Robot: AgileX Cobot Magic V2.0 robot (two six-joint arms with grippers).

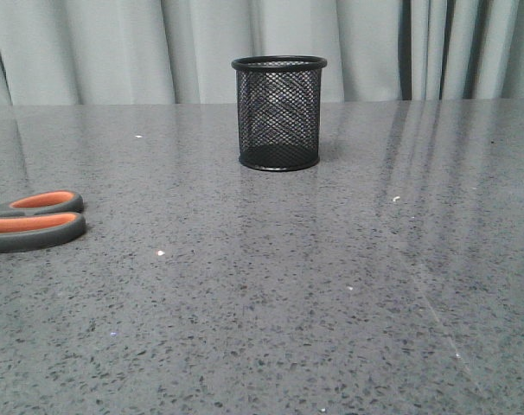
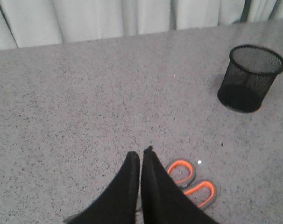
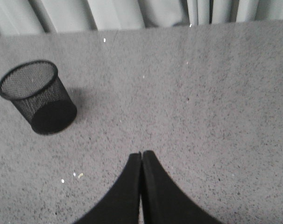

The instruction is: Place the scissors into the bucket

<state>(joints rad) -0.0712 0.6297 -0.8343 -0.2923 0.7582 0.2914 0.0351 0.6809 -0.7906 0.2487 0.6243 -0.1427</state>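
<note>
Neither arm shows in the front view. In its wrist view the left gripper [image 2: 141, 156] hangs above the table [image 1: 271, 285] with its fingers pressed together, holding nothing. The right gripper [image 3: 141, 155] is likewise closed and empty over bare tabletop.

The scissors [image 1: 33, 220] lie flat at the left edge of the front view, handle loops pointing right, long axis running left to right, blades cut off by the frame. In the left wrist view the loops sit just beside the closed fingertips.

The bucket [image 1: 278, 112] stands upright at upper centre, well apart from the scissors. A pale curtain [image 1: 115, 47] hangs behind the table.
</note>
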